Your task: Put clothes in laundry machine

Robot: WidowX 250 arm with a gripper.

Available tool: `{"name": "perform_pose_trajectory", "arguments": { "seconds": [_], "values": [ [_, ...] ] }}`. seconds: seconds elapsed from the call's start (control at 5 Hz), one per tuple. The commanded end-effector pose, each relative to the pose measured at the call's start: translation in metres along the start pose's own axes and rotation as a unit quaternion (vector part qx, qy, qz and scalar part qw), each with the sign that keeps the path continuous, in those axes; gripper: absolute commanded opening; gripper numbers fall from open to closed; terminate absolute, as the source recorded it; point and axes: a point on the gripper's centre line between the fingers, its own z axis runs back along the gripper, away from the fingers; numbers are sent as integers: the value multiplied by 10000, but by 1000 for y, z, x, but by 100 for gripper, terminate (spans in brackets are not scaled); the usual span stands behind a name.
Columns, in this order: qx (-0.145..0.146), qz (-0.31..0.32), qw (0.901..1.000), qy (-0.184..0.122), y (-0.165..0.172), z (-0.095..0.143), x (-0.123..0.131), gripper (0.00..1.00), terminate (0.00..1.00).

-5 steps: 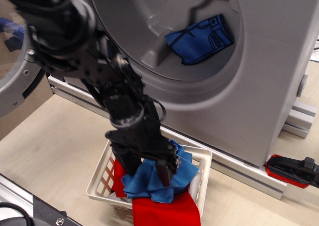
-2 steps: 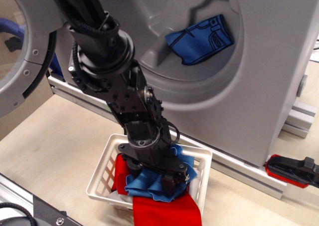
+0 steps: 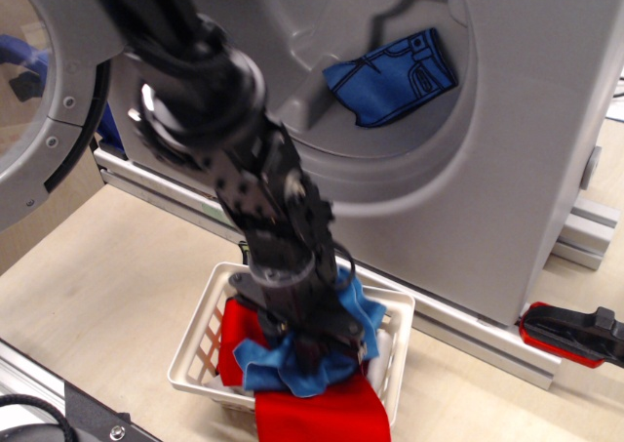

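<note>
The grey laundry machine (image 3: 526, 169) stands at the back with its round door (image 3: 39, 91) swung open to the left. A blue cloth with dark stitching (image 3: 390, 76) lies inside the drum. A white slatted basket (image 3: 200, 340) sits on the table in front of the machine. It holds a plain blue cloth (image 3: 268, 364) bunched on top of a red cloth (image 3: 322, 418) that hangs over the front rim. My gripper (image 3: 314, 349) reaches straight down into the bunched blue cloth. Its fingertips are buried in the folds and blurred. Some white cloth shows at the basket's right side.
A red and black tool (image 3: 570, 333) lies on the table at the right, by the machine's aluminium base rail (image 3: 458, 330). Another aluminium rail (image 3: 58, 403) crosses the bottom left corner. The open door stands over the table's left side.
My arm has come a little further down into the basket. The blue cloth is now bunched more tightly around the gripper and sits in about the same place.
</note>
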Motion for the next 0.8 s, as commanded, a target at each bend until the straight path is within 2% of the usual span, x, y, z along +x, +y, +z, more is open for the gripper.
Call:
{"name": "perform_pose_trajectory", "arguments": {
  "seconds": [0.0,0.4,0.6],
  "values": [
    [-21,-22,9983,-578,9,62,19,0,0],
    [-116,-233,9933,-1126,16,111,18,0,0],
    [-164,-46,9902,-1387,31,127,39,0,0]
  ]
}}
